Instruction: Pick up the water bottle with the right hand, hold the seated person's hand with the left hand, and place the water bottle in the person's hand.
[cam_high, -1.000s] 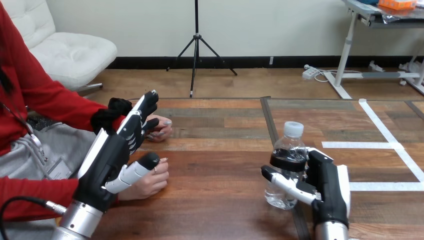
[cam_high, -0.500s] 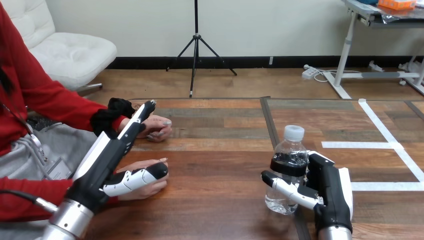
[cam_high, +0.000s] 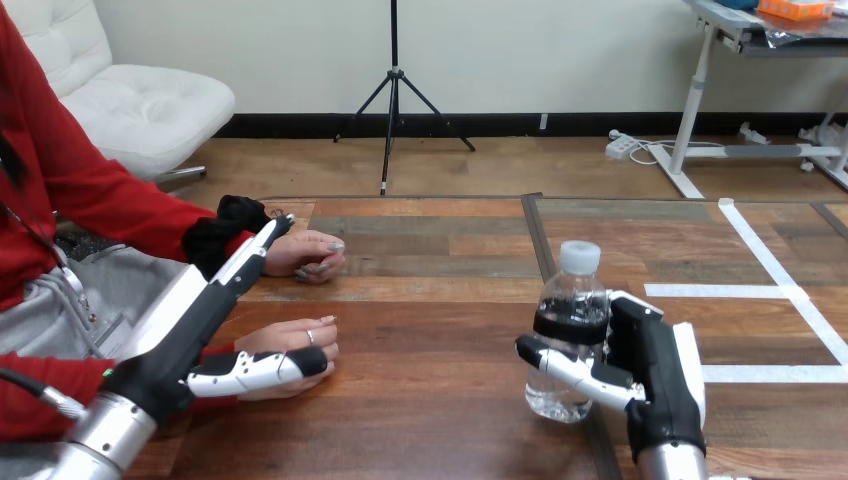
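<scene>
One water bottle (cam_high: 570, 330), two robot hands (cam_high: 190, 330) (cam_high: 655, 370), apparently two person's hands (cam_high: 308, 255) (cam_high: 295, 338)

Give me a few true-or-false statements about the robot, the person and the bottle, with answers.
The water bottle stands upright with its cap on. True.
The right hand has its thumb across the water bottle. True.
The person is holding the water bottle. False: the person's nearer hand and the person's farther hand lie at the view's left, apart from it.
The left hand is balled into a fist. False: its fingers are straight, its thumb over the person's nearer hand.
</scene>
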